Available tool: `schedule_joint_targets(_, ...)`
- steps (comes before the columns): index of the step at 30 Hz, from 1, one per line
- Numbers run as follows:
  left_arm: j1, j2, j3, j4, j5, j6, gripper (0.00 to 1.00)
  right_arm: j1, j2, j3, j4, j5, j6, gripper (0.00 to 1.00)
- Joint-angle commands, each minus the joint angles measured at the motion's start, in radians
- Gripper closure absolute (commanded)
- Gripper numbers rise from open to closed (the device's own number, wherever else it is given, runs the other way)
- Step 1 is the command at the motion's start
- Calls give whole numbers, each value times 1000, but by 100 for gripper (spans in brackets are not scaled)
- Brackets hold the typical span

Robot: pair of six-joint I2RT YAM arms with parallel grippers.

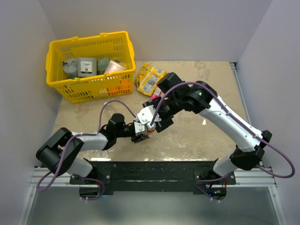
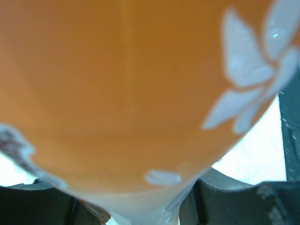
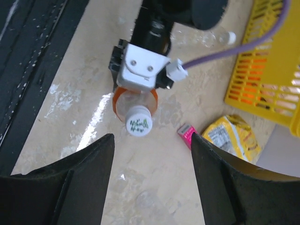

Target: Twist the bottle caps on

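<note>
1. From above: your left fingers [image 1: 139, 135] are clamped on the orange bottle [image 1: 148, 131], held low over the table [image 1: 197, 140]. Your right fingers [image 1: 152, 121] hover well above it.
2. Left wrist: the bottle's orange body and white leaf print fill the view. It sits close between the dark fingers, so the grip looks firm.
3. Right wrist: your right fingers stand apart and empty, lined up with the white cap [image 3: 139, 125]. The cap sits on the bottle's neck; you cannot tell whether it is fully tight. You look to be in the twisting step on this bottle. Next, close squarely on the cap and turn it while the left side holds steady. A clear bottle [image 3: 213, 37] lies on the table farther off.
</note>
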Motion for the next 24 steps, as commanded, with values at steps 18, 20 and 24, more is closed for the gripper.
schedule_joint_targets(18,10,-45,85,-62,78,111,100,59,48,-89,-161,-10,-263,46)
schedule_joint_targets(20,11,-42,85,-54,83,111,100,59,45,-106,-153,8,-263,48)
schedule_joint_targets(24,11,-39,85,-48,84,112,100,59,35,-135,-130,26,-262,49)
